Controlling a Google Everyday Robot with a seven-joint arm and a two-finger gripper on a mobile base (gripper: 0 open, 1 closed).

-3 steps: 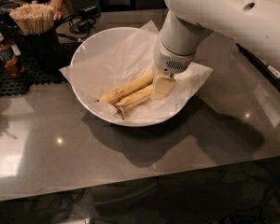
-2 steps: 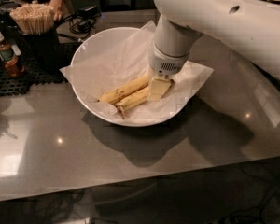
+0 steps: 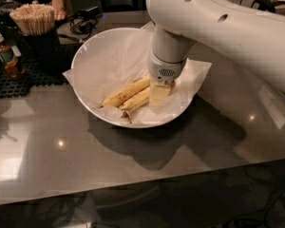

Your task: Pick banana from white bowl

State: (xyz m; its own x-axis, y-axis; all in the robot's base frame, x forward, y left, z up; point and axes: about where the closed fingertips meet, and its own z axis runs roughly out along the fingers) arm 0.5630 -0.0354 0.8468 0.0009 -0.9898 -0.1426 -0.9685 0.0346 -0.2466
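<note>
At the back-left corner of the grey counter (image 3: pixel 133 170), a small brown bottle (image 3: pixel 6 57) stands on a black mat (image 3: pixel 14 83). Just to its right on the same mat is a dark cup (image 3: pixel 42 49) packed with wooden sticks (image 3: pixel 32 17). A person's hand (image 3: pixel 59 11) shows at the back edge behind the cup, and a tangle of dark cables (image 3: pixel 83 22) lies beside it.

Toward the middle of the counter, nearer the back edge than the front, sits the white bowl (image 3: pixel 79 51). It is lined with a crinkled paper liner (image 3: pixel 115 56) whose corners hang over the rim on the left and right. The banana (image 3: pixel 126 92) lies on the liner in the front half of the bowl, slanting from lower left up to the right. A second banana (image 3: pixel 137 100) with a brown stem lies touching it on the side nearer the front edge.

The gripper (image 3: pixel 160 93) points straight down into the bowl at the right ends of both bananas. It overlaps them, and how its grip stands cannot be told. Above it, the thick white arm (image 3: pixel 228 30) rises and stretches off toward the back-right corner, casting a broad shadow on the counter to the front and right of the bowl.
</note>
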